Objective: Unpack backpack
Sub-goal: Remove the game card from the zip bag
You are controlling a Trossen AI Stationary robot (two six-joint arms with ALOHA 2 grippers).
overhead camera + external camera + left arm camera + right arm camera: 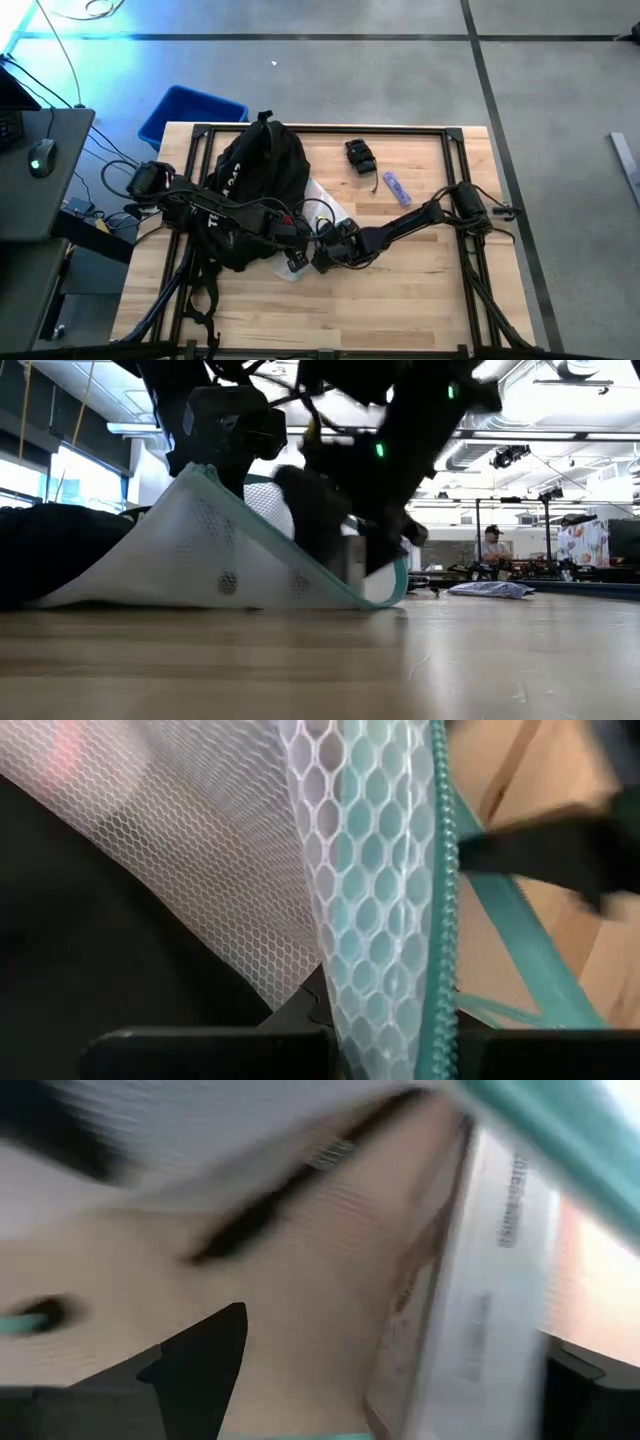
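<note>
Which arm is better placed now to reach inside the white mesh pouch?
The right. Its gripper is open at the mesh pouch mouth, while the left gripper is shut on the pouch's teal-zippered edge, lifting it beside the backpack.

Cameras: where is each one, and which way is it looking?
High: above the table, looking straight down; both arms, backpack.
Low: at tabletop height, looking level across; the arms come down onto the mesh pouch.
Left wrist: on the left arm; left gripper shut on the pouch's mesh.
Right wrist: on the right arm; open right gripper over the table.
Low and left wrist views share the pouch.
</note>
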